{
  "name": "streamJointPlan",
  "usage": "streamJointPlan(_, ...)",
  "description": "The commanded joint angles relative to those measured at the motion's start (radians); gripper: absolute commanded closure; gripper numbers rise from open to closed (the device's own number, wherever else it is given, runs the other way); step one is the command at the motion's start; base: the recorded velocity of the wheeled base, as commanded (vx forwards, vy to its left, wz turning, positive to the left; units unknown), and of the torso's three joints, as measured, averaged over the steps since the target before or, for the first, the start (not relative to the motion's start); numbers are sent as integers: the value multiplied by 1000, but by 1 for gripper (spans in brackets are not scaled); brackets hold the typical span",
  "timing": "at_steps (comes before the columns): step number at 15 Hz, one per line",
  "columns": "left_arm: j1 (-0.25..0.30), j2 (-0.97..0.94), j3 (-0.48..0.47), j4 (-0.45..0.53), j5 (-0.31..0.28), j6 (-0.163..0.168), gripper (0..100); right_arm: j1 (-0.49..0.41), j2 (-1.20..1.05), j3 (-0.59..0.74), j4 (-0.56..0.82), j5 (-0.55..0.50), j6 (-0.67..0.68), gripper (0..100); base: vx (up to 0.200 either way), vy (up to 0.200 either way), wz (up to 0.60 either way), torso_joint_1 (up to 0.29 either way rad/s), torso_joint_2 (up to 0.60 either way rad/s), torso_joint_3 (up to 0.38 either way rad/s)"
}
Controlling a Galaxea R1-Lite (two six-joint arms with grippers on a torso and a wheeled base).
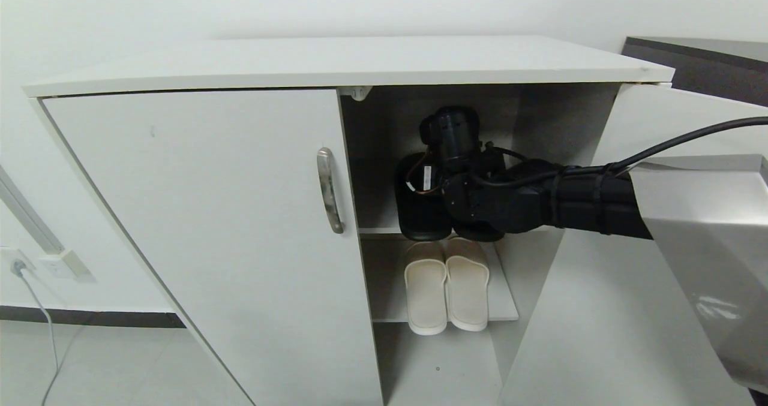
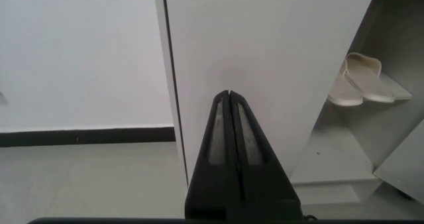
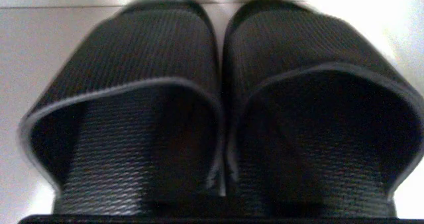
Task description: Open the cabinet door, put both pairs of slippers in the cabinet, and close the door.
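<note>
The jaws of the left gripper point(image 2: 229, 95) are sitting pressed flat together with nothing between them, and I am seeing them hanging in front of the closed left door point(image 1: 198, 214) of the cabinet point(image 1: 360, 61), apart from its panel. The white slippers point(image 2: 361, 81) are lying well off to one side of those jaws, inside the open compartment.

The right arm point(image 1: 540, 205) is reaching in through the open right half of the cabinet, its wrist sitting level with the upper shelf point(image 1: 378, 231). Its jaws are standing partly open, but I am not able to tell whether they are holding anything. The black slippers point(image 1: 420, 214) are lying directly ahead of that wrist on the upper shelf, side by side and touching along their inner edges point(image 3: 222, 118), their near ends poking slightly over the shelf's front edge.

On the lower shelf point(image 1: 504, 310) the white slippers point(image 1: 447, 286) are resting as a pair, side by side and touching, their near ends overhanging the front edge. The right door point(image 1: 600, 310) is standing swung wide open. The metal handle point(image 1: 330, 190) is sitting upright on the closed left door beside the opening.
</note>
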Motion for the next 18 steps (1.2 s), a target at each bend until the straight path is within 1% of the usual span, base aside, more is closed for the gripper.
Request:
streamJointPlan(1, -1, 0, 0, 0, 0, -1, 100, 2, 1, 3, 4, 0, 0, 0, 0, 0, 0, 0, 0, 0)
streamJointPlan(4, 1, 0, 0, 0, 0, -1, 100, 11, -36, 43, 3, -2, 6, 0, 0, 0, 0, 0, 0, 0)
streamJointPlan(6, -1, 0, 0, 0, 0, -1, 100, 30, -86, 115, -3, -8, 17, 0, 0, 0, 0, 0, 0, 0)
streamJointPlan(8, -1, 0, 0, 0, 0, -1, 100, 59, -171, 229, -16, -9, 34, 0, 0, 0, 0, 0, 0, 0)
streamJointPlan(14, 1, 2, 0, 0, 0, -1, 100, 136, -370, 451, -51, -38, 36, 0, 0, 0, 0, 0, 0, 0)
streamJointPlan(15, -1, 0, 0, 0, 0, -1, 100, 156, -421, 517, -71, -38, 34, 0, 0, 0, 0, 0, 0, 0)
streamJointPlan(16, -1, 0, 0, 0, 0, -1, 100, 195, -505, 632, -105, -37, 34, 0, 0, 0, 0, 0, 0, 0)
streamJointPlan(18, -1, 0, 0, 0, 0, -1, 100, 257, -623, 816, -166, -5, 26, 0, 0, 0, 0, 0, 0, 0)
